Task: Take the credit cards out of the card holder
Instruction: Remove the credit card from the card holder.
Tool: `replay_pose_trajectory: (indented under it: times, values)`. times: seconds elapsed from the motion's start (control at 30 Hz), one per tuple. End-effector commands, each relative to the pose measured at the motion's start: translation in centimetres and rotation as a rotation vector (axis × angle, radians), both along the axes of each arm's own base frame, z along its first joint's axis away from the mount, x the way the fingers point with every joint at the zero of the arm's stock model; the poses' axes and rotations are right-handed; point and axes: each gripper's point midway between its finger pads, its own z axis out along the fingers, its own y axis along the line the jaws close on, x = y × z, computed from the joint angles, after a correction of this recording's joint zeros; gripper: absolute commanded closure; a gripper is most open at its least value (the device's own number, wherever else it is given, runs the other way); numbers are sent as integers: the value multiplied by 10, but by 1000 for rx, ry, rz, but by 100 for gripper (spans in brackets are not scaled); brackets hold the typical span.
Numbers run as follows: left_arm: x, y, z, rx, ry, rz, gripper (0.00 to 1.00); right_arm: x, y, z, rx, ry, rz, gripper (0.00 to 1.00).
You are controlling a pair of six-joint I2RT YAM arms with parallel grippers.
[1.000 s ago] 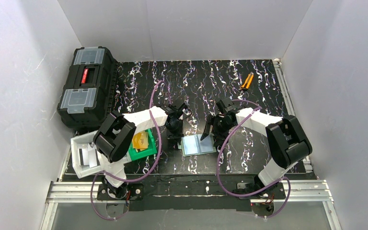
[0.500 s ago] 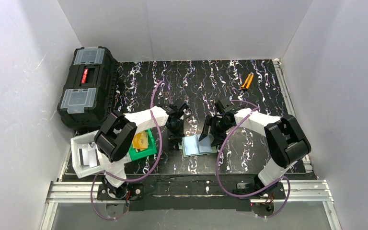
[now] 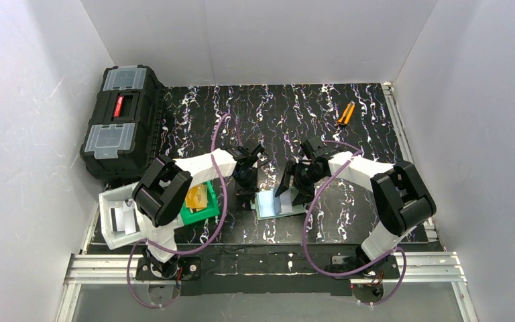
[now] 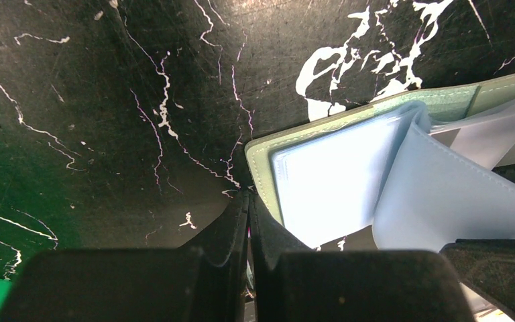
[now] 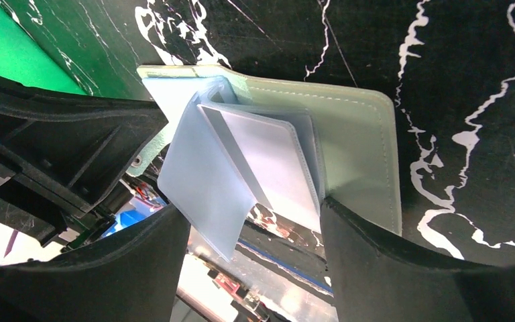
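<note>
Two grippers flank the card holder point(image 3: 278, 203), which lies open mid-worktop toward the near edge. Left gripper point(image 4: 249, 201) is clenched empty at its left edge. Right gripper point(image 5: 251, 208) is spread wide, straddling a lifted pocket flap, so it's better placed.

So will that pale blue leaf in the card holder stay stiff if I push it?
Probably floppy: the pale blue leaf bows up off the card holder. Likely slippery, since its surface looks glossy. It looks thin, so probably light, and it may fold over rather than slide.
</note>
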Motion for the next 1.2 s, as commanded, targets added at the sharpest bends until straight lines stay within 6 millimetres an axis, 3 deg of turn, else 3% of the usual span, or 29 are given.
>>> replay_pose_trajectory:
  times: [0.0, 0.27, 0.47, 0.8, 0.93, 1.17]
  values:
    - [-13, 0, -15, 29, 43, -25, 100, 13, 19, 32, 96, -77, 15, 22]
    - [-9, -5, -1, -5, 17, -29, 100, 14, 15, 30, 73, -83, 1, 20]
    - [-8, -8, 7, -23, 2, -34, 100, 15, 13, 31, 62, -98, -1, 11]
    - [-1, -6, 26, -15, -39, -44, 100, 15, 9, 31, 35, -117, 2, 5]
    - [3, 2, 41, 13, -68, -44, 100, 15, 6, 31, 17, -120, -4, 4]
    - [12, 11, 85, 11, -140, -41, 87, 19, -3, 30, -49, -139, -13, 7]
